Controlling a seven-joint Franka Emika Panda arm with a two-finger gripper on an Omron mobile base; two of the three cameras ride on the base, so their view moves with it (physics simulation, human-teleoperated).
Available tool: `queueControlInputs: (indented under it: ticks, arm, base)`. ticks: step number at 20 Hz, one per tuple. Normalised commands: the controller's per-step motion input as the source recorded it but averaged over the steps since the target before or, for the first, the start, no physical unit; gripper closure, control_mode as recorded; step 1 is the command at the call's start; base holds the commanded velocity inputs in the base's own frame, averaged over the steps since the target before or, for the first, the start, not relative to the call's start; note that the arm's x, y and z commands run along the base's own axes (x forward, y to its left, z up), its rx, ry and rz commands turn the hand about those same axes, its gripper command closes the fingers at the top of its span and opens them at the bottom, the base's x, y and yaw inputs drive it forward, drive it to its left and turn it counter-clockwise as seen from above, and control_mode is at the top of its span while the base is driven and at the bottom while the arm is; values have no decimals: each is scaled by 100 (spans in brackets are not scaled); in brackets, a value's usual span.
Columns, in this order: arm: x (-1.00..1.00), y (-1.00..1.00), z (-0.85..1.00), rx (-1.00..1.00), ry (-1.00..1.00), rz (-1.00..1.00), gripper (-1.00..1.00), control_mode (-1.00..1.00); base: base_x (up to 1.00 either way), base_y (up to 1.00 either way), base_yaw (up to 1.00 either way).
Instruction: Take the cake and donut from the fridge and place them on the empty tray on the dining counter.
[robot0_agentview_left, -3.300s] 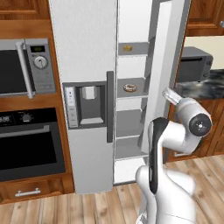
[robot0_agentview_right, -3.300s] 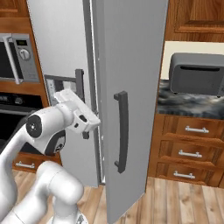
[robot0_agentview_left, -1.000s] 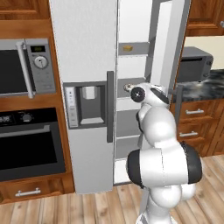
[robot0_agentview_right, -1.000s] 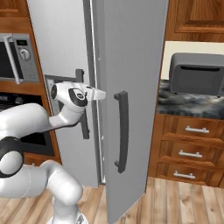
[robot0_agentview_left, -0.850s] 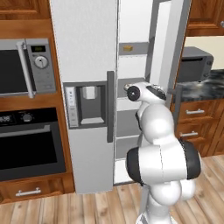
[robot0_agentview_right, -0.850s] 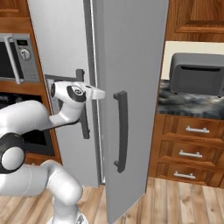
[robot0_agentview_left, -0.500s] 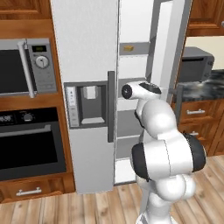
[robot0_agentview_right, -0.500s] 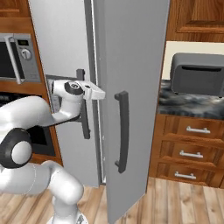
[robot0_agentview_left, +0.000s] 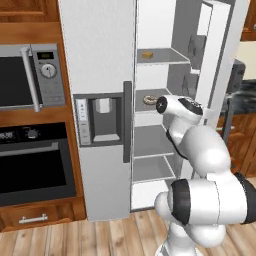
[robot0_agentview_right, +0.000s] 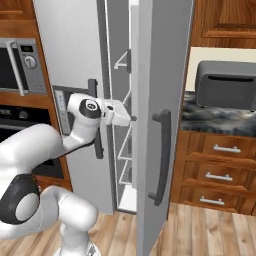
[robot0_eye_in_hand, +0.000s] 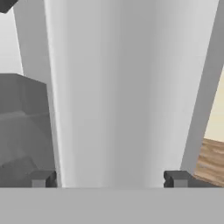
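We see the fridge (robot0_agentview_left: 100, 75) filling the centre of the left base view, its right-hand door swung open so the white shelves show in the upper middle of the frame. The donut (robot0_agentview_left: 149, 99) lies on the middle shelf, just left of the arm's white wrist, and the cake (robot0_agentview_left: 147, 54) sits as a small tan square on the shelf above it, near the top centre. The pincer (robot0_eye_in_hand: 109, 178) shows in the hand view with its two dark tips spread wide at the bottom left and bottom right corners, nothing between them but a pale grey fridge surface close in front; we cannot tell which panel that is. In the right base view the hand sits at centre left, reaching into the gap beside the open door. We judge the step in hand to be pushing the fridge door wider open from its inner side, with neither pastry lifted yet. We expect the donut to be light and soft, its frosting easily marred and perhaps a little slick, so we would take it across the brown rim from opposite sides with a gentle squeeze instead of pressing on the top. The cake looks smaller and flatter still, likely crumbly, and we would pinch it by two opposite edges, low to the shelf, taking care that the tips do not scrape the shelf or nudge it backward. The shelf above the donut leaves little headroom, so a level, sideways entry seems wise.
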Motion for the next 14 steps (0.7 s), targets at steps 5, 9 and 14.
queueControlInputs:
  ticks: [5,9,14]
  arm:
    - [-58,-100,-3,3,19,-10,-100,-100]
    - [-14,-100,0,7,22,-5,-100,-100]
    - [-15,-42,10,5,6,0,-100,-100]
  base:
    - [0,0,0]
    - [0,0,0]
    - [0,0,0]
